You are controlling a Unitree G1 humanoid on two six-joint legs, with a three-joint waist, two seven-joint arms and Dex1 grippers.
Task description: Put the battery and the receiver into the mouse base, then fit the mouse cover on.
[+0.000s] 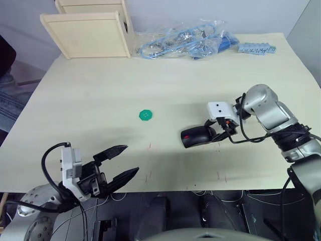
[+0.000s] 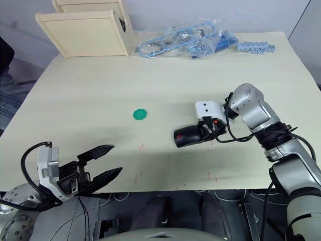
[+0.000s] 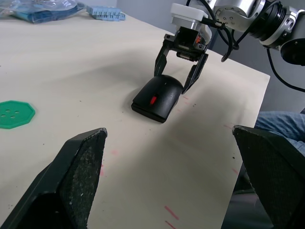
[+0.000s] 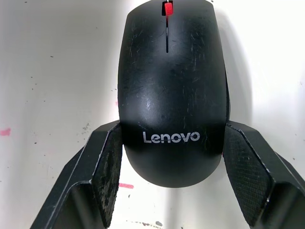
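The right gripper (image 4: pixel 169 176) has its 2 fingers (image 4: pixel 107 174) spread to either side of the rear of the mouse; the pads sit just beside the shell's flanks, and whether they press it cannot be told. The cover (image 4: pixel 171 90) is on the base, so the mouse lies closed, flat on the bench (image 1: pixel 150 85), with its red wheel (image 4: pixel 167 8) at the end away from the gripper. The base's edge shows as a thin dark rim (image 3: pixel 147 112) under the cover in the left wrist view.

The left gripper (image 1: pixel 123 161) hangs at the near edge of the bench, well apart from the mouse, its 2 fingers (image 1: pixel 111 152) wide open with nothing between them.

A green disc (image 1: pixel 146 115) lies on the bench between the 2 grippers, apart from the mouse. At the far edge lie a bag of blue cables (image 1: pixel 180 40), a blue strip (image 1: pixel 256 48) and a wooden box (image 1: pixel 88 30).
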